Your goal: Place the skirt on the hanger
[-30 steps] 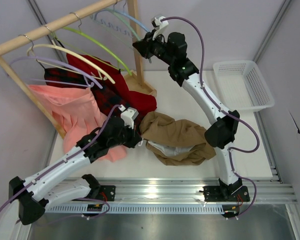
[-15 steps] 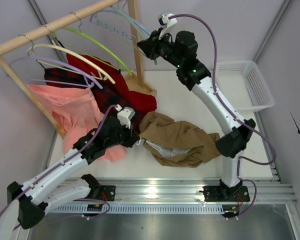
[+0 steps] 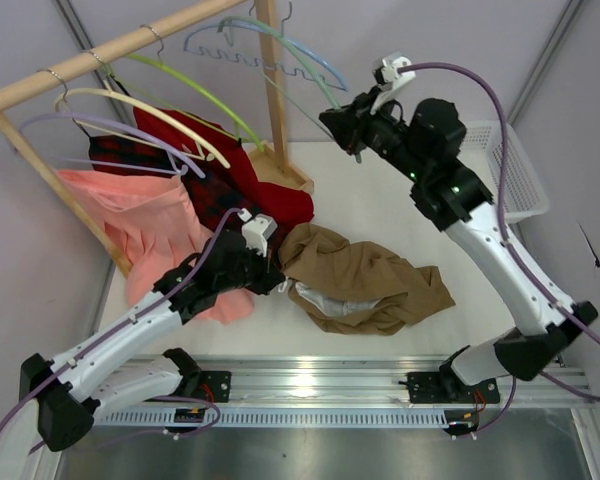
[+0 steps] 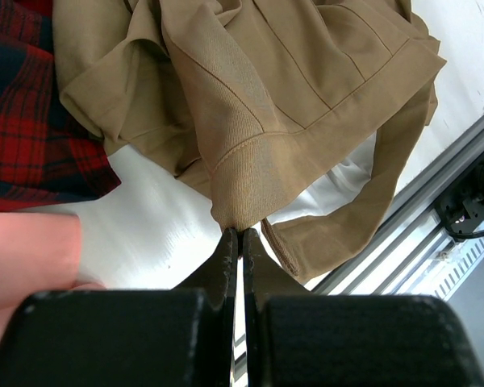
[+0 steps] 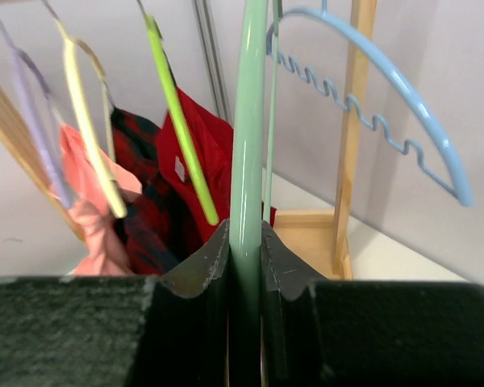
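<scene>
The right gripper [image 5: 244,235] is clamped on the hanger [image 5: 248,121], held just right of the rack [image 3: 272,90]. The left gripper [image 4: 240,235] pinches a hem of the skirt [image 4: 290,81], which lies crumpled in front of the rack. Both are gripped, but the hanging itself is not yet begun.

No lettering can be read anywhere (a small white tag [image 5: 180,167] on the red garment [image 5: 200,141] is blurred).
</scene>
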### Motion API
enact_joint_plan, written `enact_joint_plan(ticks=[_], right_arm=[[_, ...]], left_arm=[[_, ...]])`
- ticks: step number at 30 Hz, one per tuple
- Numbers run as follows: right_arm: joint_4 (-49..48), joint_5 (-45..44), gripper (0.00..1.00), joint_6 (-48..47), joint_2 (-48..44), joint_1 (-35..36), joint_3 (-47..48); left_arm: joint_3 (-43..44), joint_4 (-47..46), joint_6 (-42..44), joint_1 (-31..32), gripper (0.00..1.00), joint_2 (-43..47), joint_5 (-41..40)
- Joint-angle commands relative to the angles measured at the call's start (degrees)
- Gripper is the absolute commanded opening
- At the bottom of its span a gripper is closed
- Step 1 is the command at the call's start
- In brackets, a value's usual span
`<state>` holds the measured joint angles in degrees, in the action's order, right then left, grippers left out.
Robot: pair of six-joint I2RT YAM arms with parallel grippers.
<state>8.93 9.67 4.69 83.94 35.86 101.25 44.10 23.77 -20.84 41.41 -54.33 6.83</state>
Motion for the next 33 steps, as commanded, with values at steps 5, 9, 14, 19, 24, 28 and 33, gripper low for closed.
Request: enact_joint_plan(ticks=[5,9,14,19,24,28,33], right_arm=[[3.25,-2.80,0.00,1.72,-16.15,0.18,-6.05],[10.75,-7.38,0.00,4.53,-26.68,0.18,-15.43],[23.11,-11.59,0.00,9.98,-39.28,0.18,-23.64],[32.98,-11.61,0.00,19.19,-47.98,0.18,-27.51],[44.58,-7.04,0.00,29.66,-50.89,0.18,-28.48],[50.04,-3.53,0.00,34.07,-53.96,0.18,-30.58],[46.45,0.50,0.00,39.51,-59.58,0.18,-37.95]], left_arm=[[4.06,-2.85,1.59,-0.89,0.00,-2.89,1.26],[4.24,-4.34,0.98,-1.77,0.00,-4.12,2.66],[4.07,-5.66,2.73,-2.38,0.00,-4.91,4.95],[5.03,-6.54,5.37,-2.65,0.00,-4.74,0.65],[3.19,-12.33,5.90,-2.65,0.00,-4.04,-4.80],[3.27,-17.08,6.69,-2.65,0.00,-4.38,-4.63],[5.73,-19.37,5.46,-2.65,0.00,-7.55,-4.29]])
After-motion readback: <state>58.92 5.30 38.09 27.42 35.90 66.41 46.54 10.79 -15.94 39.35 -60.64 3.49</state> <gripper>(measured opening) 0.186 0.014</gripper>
